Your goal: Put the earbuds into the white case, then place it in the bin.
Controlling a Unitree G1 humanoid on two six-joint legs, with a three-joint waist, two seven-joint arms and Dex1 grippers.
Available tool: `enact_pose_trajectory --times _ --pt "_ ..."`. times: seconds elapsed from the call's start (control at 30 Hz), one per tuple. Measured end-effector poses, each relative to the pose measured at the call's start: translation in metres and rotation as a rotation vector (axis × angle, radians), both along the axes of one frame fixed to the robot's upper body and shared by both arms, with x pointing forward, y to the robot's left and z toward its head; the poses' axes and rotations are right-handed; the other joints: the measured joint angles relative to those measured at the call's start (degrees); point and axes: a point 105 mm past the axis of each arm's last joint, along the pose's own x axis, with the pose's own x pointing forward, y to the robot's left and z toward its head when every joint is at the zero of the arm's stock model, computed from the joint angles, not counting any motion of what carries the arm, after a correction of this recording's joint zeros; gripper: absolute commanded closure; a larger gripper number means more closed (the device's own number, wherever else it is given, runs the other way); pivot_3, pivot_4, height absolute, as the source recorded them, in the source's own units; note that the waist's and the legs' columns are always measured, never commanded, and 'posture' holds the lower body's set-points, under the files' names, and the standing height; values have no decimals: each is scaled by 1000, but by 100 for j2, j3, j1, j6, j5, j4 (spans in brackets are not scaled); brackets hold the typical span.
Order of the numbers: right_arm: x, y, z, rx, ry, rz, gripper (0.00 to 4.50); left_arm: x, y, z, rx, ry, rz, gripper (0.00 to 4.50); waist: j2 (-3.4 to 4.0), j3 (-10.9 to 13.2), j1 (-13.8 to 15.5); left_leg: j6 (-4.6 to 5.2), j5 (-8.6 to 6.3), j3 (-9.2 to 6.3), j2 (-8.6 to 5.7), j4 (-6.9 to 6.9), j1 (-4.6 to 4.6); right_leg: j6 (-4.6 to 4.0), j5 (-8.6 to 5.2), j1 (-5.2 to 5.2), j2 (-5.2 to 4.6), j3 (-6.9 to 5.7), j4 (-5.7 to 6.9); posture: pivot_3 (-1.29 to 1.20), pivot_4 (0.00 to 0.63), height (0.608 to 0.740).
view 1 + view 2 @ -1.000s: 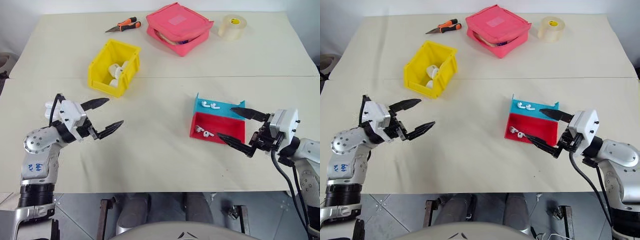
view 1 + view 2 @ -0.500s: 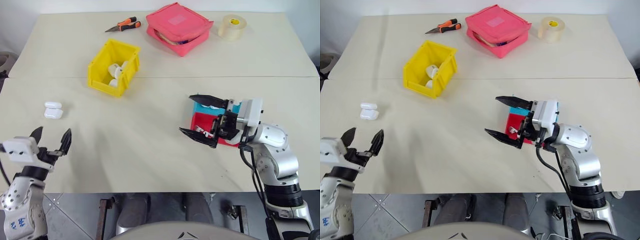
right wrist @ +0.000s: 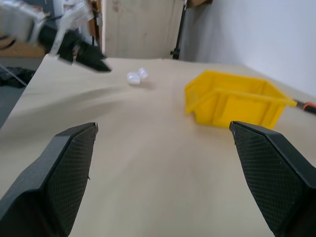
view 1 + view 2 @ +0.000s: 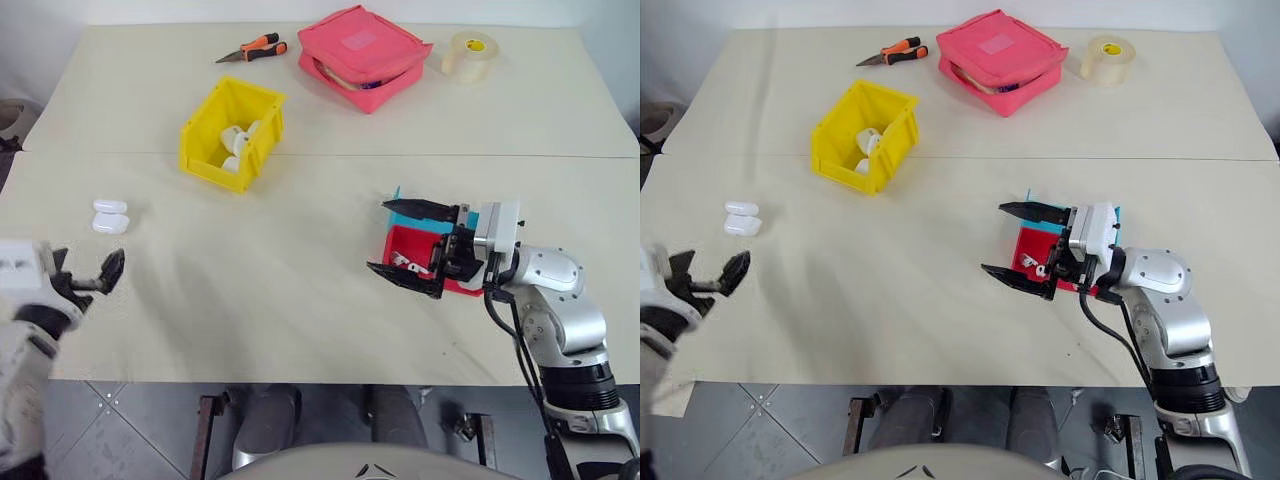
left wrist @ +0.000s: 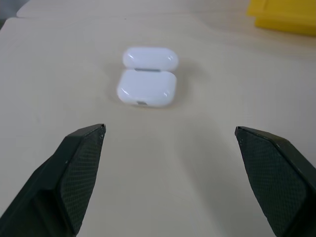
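One white case [image 5: 146,79] just ahead of left end effector [image 5: 170,148].

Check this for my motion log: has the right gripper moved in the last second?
Yes. The right gripper, open, has swung leftward across the red-and-blue tray and now reaches past the tray's left edge.

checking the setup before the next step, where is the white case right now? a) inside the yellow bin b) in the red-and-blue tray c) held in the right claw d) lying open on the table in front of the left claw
d: the white case lies on the bare table with its lid flipped open, just ahead of the open left claw, apart from its fingers.
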Motion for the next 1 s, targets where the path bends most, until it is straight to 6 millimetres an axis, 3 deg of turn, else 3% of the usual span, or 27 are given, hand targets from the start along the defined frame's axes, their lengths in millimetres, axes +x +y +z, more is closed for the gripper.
enact_pose_trajectory --times 0.13,0.43,0.8,1.0 --pt "0 -3 -1 -8 23 -2 0 26 10 28 20 110 -60 22 3 0 -38 -1 0 13 -1 -16 0 -2 -1 -17 4 14 4 0 150 740" --pt "-2 -7 0 -22 33 -28 0 65 28 22 -53 410 -60 22 -1 3 -232 -2 -1 47 -3 -33 -11 -4 -2 -66 6 38 27 0 150 740" --pt "-5 -7 2 -10 20 -70 0 62 41 -5 -96 597 -8 22 -5 5 -292 -2 -1 54 -3 -21 -12 -3 -2 -70 7 48 39 0 150 740" --pt "-5 -7 1 -6 20 -86 0 64 41 -4 -83 612 -22 22 -8 5 -280 -2 -1 54 -3 -16 -12 -3 -2 -70 7 49 45 0 150 740"
